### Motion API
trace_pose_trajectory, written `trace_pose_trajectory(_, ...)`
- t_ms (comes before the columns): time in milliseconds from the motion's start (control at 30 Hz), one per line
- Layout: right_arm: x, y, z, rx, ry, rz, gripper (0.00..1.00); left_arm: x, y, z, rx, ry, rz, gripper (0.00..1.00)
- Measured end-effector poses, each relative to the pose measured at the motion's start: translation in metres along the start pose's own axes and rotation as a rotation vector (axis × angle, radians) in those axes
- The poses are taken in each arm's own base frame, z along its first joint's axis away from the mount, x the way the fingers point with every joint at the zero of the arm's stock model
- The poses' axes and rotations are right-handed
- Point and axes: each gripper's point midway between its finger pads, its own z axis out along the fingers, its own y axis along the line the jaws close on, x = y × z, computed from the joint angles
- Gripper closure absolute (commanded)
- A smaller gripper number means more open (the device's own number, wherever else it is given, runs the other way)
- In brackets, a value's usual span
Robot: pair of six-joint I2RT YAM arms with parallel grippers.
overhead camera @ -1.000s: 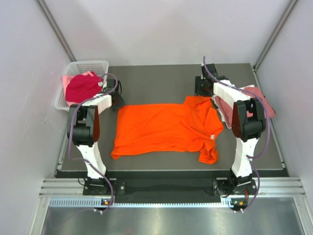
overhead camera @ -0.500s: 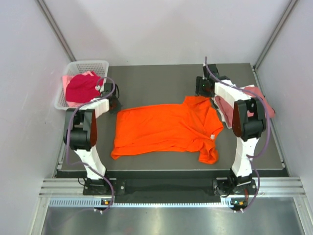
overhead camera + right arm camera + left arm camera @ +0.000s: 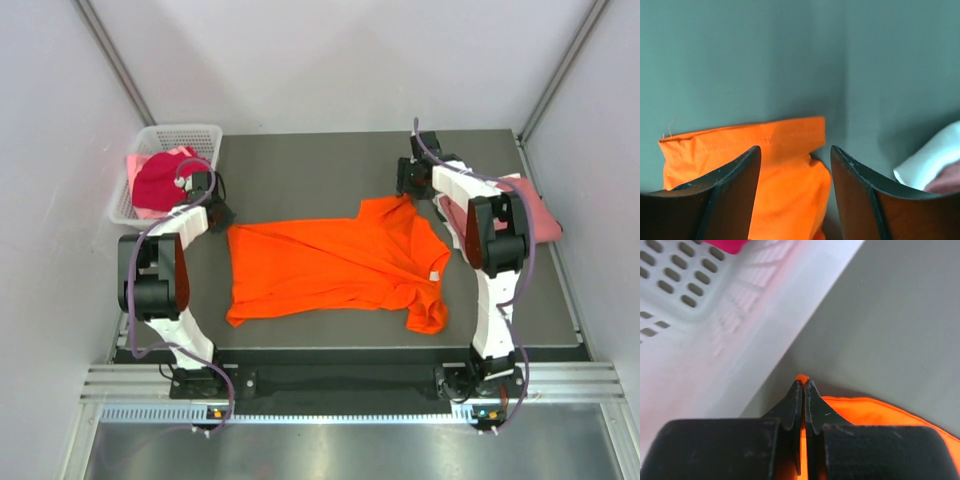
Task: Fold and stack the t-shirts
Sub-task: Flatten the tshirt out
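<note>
A bright orange t-shirt (image 3: 335, 262) lies spread across the middle of the dark table. My left gripper (image 3: 218, 217) is shut on its far left corner, with orange cloth (image 3: 802, 379) pinched between the jaws next to the basket. My right gripper (image 3: 408, 187) is open over the shirt's far right sleeve (image 3: 765, 145), with the sleeve hem lying between the fingers (image 3: 730, 175). A folded dusty rose shirt (image 3: 535, 215) lies at the right, with a white cloth edge (image 3: 935, 155) beside it. A crimson shirt (image 3: 165, 180) and a pale pink one (image 3: 135, 165) sit in the basket.
A white plastic lattice basket (image 3: 180, 133) stands at the table's far left corner, and its wall (image 3: 700, 295) is close to my left gripper. Grey walls enclose the table on three sides.
My left gripper has pulled the orange shirt's far left corner to the left, toward the basket, which stretches the shirt. The right sleeve shifted left. My right gripper moved slightly lower.
</note>
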Motion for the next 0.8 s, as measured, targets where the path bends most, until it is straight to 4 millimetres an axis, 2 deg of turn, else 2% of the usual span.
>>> trace_pose_trajectory(233, -0.005, 0.003, 0.016, -0.023, 0.007, 0.018, 0.47, 0.004, -0.003, 0.004, 0.018, 0.008, 0.005, 1.0)
trace_pose_trajectory(500, -0.004, -0.001, 0.019, -0.025, 0.017, 0.048, 0.54, 0.004, -0.002, 0.004, 0.019, 0.007, 0.013, 1.0)
trace_pose_trajectory(667, -0.01, 0.002, 0.025, -0.045, 0.01, 0.06, 0.58, 0.004, -0.002, 0.004, 0.019, 0.007, 0.013, 1.0)
trace_pose_trajectory(767, -0.009, 0.005, 0.025, -0.061, 0.015, 0.067, 0.81, 0.004, -0.002, 0.004, 0.019, 0.007, 0.014, 1.0)
trace_pose_trajectory(800, -0.009, 0.006, 0.025, -0.066, 0.018, 0.068, 0.98, 0.004, -0.002, 0.004, 0.019, 0.007, 0.014, 1.0)
